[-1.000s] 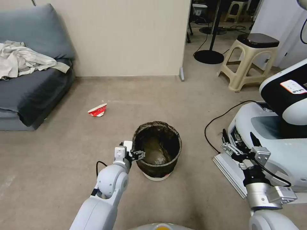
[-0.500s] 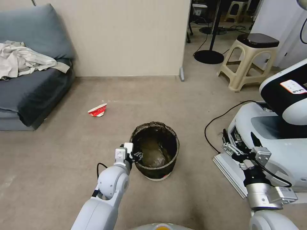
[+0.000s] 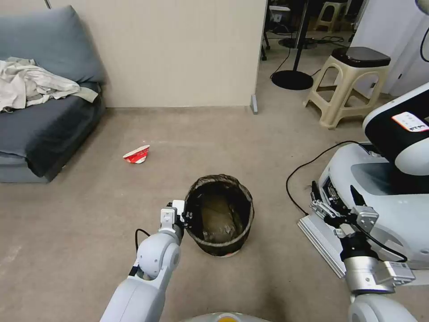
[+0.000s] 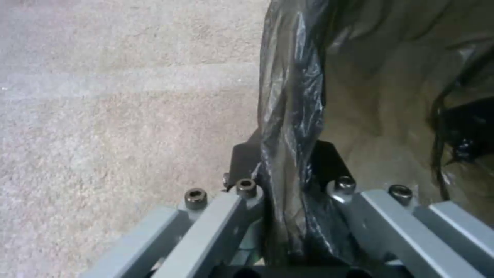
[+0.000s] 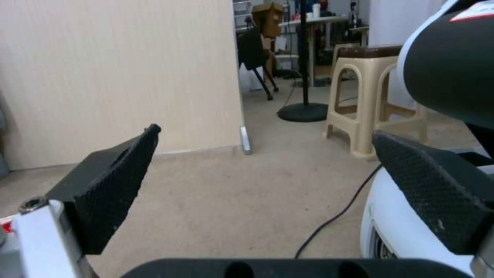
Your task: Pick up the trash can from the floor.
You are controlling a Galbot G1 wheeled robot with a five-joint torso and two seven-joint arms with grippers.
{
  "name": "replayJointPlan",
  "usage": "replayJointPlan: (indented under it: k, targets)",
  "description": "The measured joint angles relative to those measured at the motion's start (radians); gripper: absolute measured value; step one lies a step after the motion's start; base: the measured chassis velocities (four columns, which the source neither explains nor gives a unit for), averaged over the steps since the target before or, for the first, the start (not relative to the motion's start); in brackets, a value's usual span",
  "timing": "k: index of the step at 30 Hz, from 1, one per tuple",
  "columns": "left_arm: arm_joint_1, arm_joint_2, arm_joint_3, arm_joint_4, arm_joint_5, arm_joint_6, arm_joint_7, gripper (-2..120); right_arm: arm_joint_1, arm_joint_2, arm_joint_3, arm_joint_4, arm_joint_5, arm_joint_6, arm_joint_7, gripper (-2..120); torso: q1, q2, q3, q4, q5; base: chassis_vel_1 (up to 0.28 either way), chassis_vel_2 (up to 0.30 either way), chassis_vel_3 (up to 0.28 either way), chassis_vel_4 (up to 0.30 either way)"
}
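your left gripper is clamped on the bag-lined rim of the trash can, which looks tipped but barely off the floor, so the lift remains; your right gripper idles open.

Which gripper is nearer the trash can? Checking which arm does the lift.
Left. The left gripper is clamped on the trash can rim; the right gripper waits open, well off to its side.

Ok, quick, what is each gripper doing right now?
Left gripper: jaws shut on the rim of the trash can, one inside, one outside.
Right gripper: jaws open, holding nothing.
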Motion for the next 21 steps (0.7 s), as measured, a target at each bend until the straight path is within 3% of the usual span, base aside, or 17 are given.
replayJointPlan:
  k: [13,21]
  targets:
    - [0.006,-0.007,-0.017,-0.013,-0.013,-0.005,-0.013,7,-0.002,0.003,-0.002,-0.002,0.000,0.006,0.000,100,0.000,0.000,0.000,-0.0001,-0.0003,0.000,0.000,0.000,0.000]
    - [0.035,-0.008,-0.045,-0.080,-0.049,-0.003,-0.016,1,-0.004,0.005,-0.002,0.000,0.000,0.009,0.000,100,0.000,0.000,0.000,0.0002,0.0001,0.000,0.000,0.000,0.000]
